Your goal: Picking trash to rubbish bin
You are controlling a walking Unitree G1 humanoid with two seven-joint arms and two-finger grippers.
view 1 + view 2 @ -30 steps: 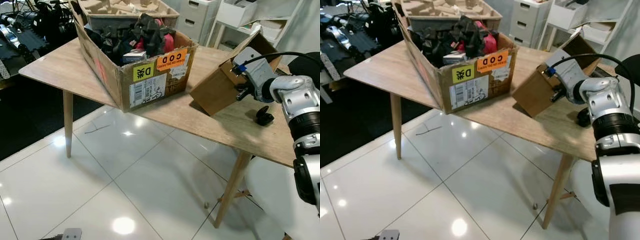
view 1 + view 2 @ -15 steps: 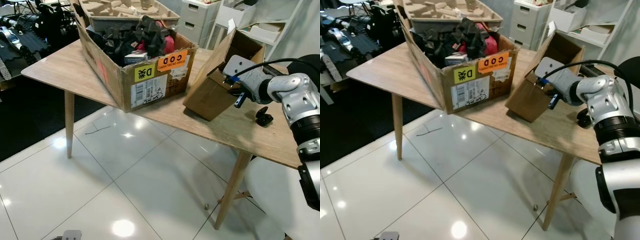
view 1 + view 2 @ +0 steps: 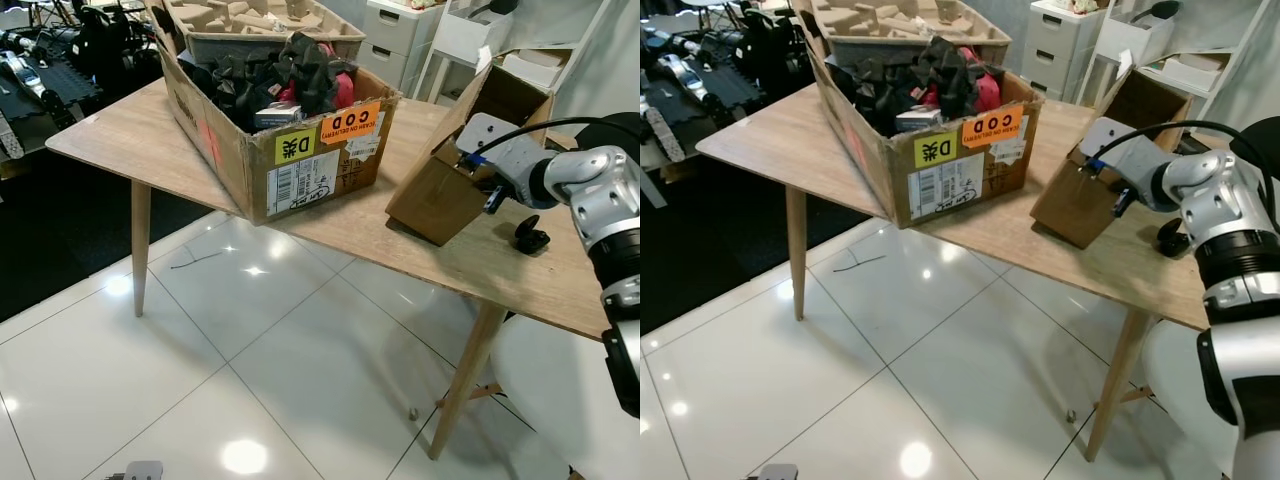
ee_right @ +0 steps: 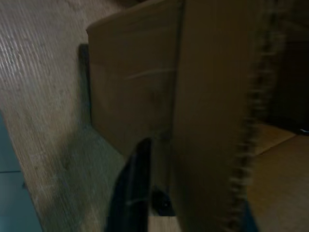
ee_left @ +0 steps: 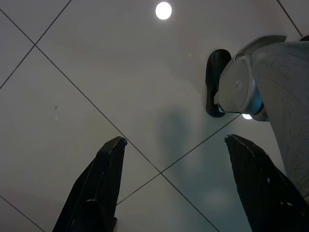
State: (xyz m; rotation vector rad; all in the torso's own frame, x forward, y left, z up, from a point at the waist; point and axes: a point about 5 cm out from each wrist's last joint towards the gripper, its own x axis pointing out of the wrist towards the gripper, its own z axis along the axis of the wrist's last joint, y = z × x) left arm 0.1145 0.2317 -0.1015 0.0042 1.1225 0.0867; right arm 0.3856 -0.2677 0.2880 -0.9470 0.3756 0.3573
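A small open cardboard box [image 3: 438, 195] stands tilted on the wooden table [image 3: 120, 130], near its right end. My right gripper [image 3: 472, 172] is shut on the box's upper wall. In the right wrist view one black finger [image 4: 133, 193] lies against the outside of the cardboard wall [image 4: 203, 96]; the other finger is hidden inside. My left gripper [image 5: 176, 140] hangs open over the white tiled floor, with nothing between its fingers.
A large cardboard box [image 3: 300, 170] full of dark clothes and a pulp tray sits mid-table, overhanging the front edge. A small black object [image 3: 530, 238] lies right of the small box. White drawers [image 3: 400, 30] and shelves stand behind. My own leg [image 5: 270, 87] is beside the left gripper.
The small box has been tipped up with its flap raised. It swung left with my right gripper half a second ago and has now come back to the right.
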